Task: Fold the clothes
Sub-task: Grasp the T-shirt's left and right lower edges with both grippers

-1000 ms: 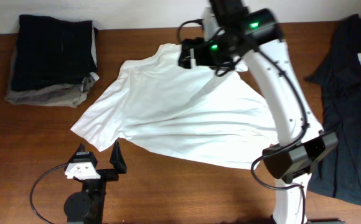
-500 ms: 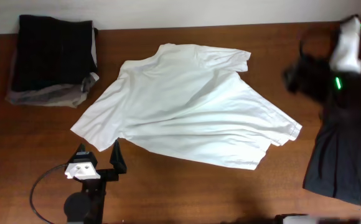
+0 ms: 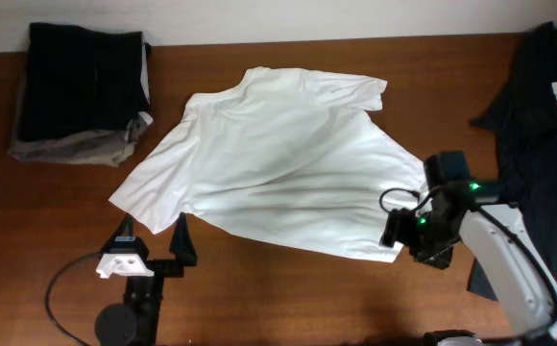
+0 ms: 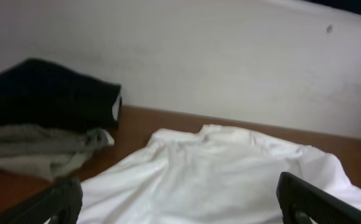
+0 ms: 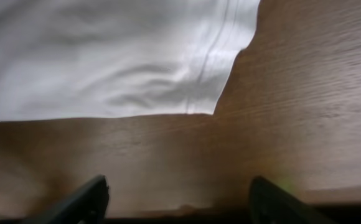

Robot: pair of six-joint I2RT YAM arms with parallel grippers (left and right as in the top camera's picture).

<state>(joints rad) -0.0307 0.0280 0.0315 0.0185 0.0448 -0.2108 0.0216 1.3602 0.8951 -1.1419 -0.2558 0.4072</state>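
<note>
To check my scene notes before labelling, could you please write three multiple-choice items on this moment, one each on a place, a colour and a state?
1. Where does the stack of folded black and grey clothes lie?
A) under the right arm
B) in a basket
C) at the overhead view's upper left, on the brown wooden table

2. What colour is the short-sleeved T-shirt spread out in the middle?
A) red
B) white
C) black

3. How is the right gripper?
A) open over bare wood, just short of the T-shirt's hem corner, holding nothing
B) shut on a sleeve
C) out of view

Answers:
1 C, as the pile sits at upper left, apart from the T-shirt.
2 B, as every view shows plain white cloth.
3 A, as the right wrist view shows only wood between its spread fingers.
</note>
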